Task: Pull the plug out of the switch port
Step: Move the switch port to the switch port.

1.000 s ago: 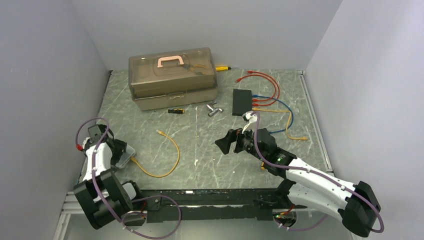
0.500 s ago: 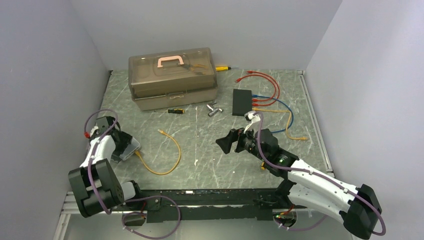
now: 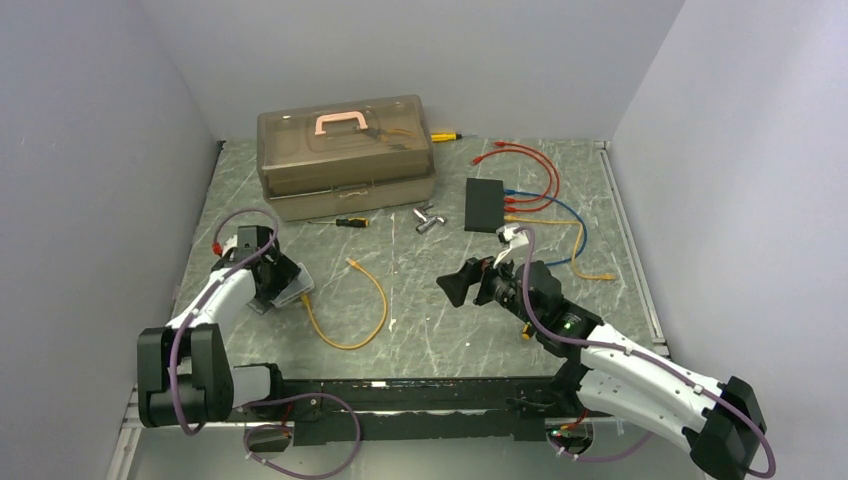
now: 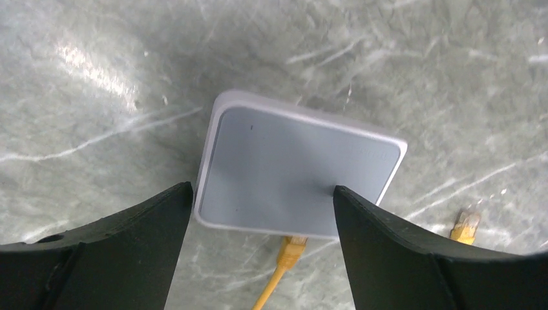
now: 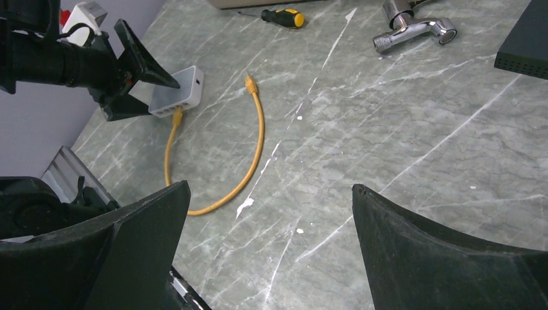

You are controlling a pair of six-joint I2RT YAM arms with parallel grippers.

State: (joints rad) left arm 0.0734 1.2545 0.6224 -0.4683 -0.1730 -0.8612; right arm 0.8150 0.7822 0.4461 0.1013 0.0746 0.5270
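Two risks stand out. The flat matte-black rectangular switch (image 3: 486,204) lies at about 1 o'clock on the grey-green marbled table (image 3: 420,330), with thin red, blue and yellow cables (image 3: 525,150) leaving its 3 o'clock edge, and neither arm is at it. The left gripper (image 4: 262,189), at the table's 9 o'clock, has its fingers spread wide at a small silver-grey flat box (image 4: 297,171) that carries a plugged-in yellow patch cable (image 3: 350,320). Work on that box would likely move it and its cable together. The right gripper (image 5: 269,187) hangs at about 7 o'clock from the switch, spread wide and holding nothing. If it tugs a plug alone, the unheld switch will probably slide along with the cable instead of releasing it. The plugs also sit close together, so the fingers could catch a neighbouring one. No brand or label can be read; a faint mark near one corner of the grey box is too dim to make out.
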